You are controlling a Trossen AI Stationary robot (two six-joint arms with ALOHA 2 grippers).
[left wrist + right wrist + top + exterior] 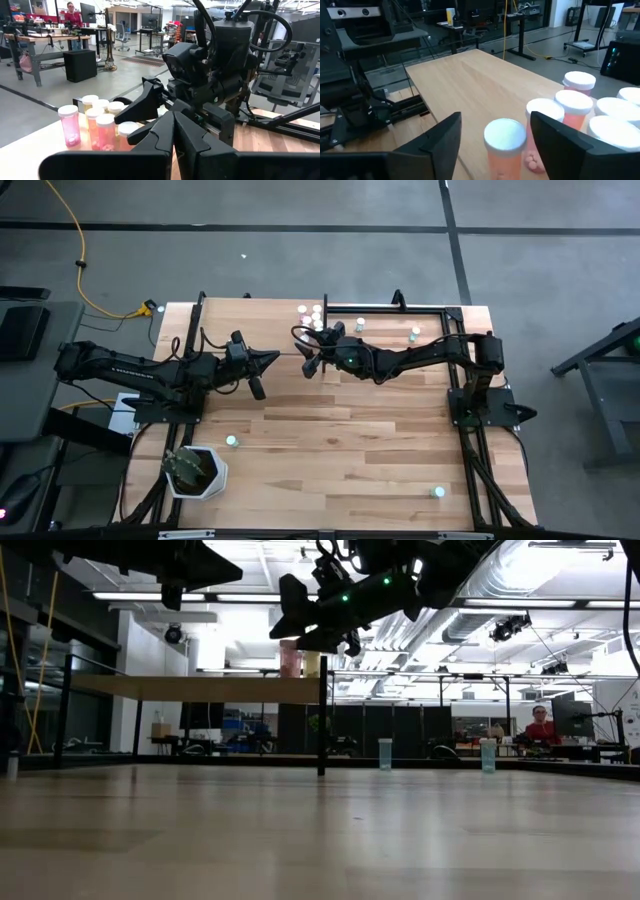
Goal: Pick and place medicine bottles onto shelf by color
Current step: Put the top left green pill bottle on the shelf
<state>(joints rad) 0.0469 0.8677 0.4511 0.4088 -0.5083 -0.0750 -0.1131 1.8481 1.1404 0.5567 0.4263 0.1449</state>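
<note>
Right gripper (492,145): its fingers stood spread on either side of a white-capped orange bottle (504,145) on the shelf (470,80); whether they touched it could not be told.
Orange group: more capped bottles (575,102) stood just beside it on the same board, near the shelf's corner.
Left gripper (262,365): clenched shut on nothing, hanging over the table (350,450) facing the right arm.
Loose bottles: two blue-green ones (385,753) stood on the table past the shelf post; others (232,441) sat well apart, one near the plant pot (195,470) and one near the table's front right corner.
Step, as judged: letting go of an orange bottle.
Doing it well: lift straight up, fingers wide, so neither side tips the bottle or brushes its neighbours.
</note>
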